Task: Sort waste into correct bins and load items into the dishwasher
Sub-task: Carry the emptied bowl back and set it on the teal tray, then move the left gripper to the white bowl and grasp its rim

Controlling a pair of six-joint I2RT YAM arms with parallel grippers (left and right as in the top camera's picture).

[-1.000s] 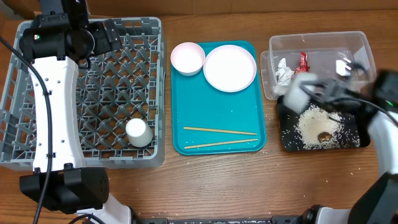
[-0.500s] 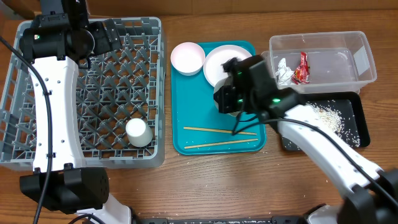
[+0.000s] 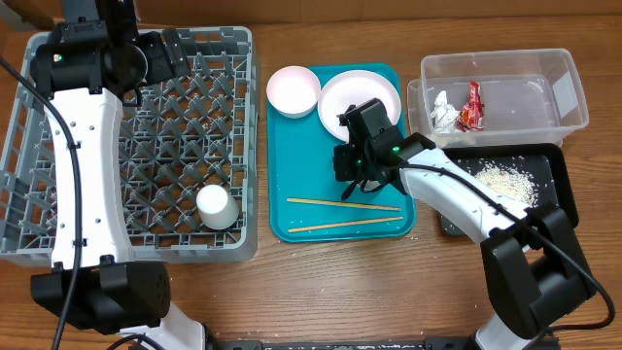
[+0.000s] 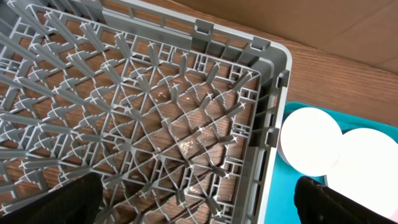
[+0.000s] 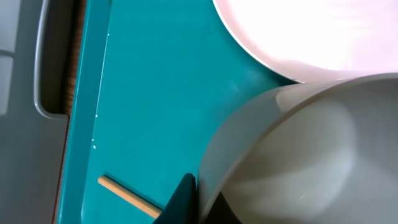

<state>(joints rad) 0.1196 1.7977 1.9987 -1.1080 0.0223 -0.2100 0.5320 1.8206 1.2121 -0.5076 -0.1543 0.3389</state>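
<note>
My right gripper is shut on the rim of the pale grey-green bowl and holds it over the teal tray, just in front of the pinkish-white plate. The pinkish-white bowl stands left of the plate. The white cup sits in the grey dish rack. My left gripper is open and empty above the rack's far half. The clear tub holds the red wrapper and the white napkin. Rice lies in the black tray.
Two wooden chopsticks lie across the front of the teal serving tray, which sits between the rack and the bins. My right arm stretches from the tray over the black tray's left part. Stray rice grains dot the table.
My right arm swung left from over the black tray to the teal tray, carrying the grey-green bowl. The left arm has not moved.
</note>
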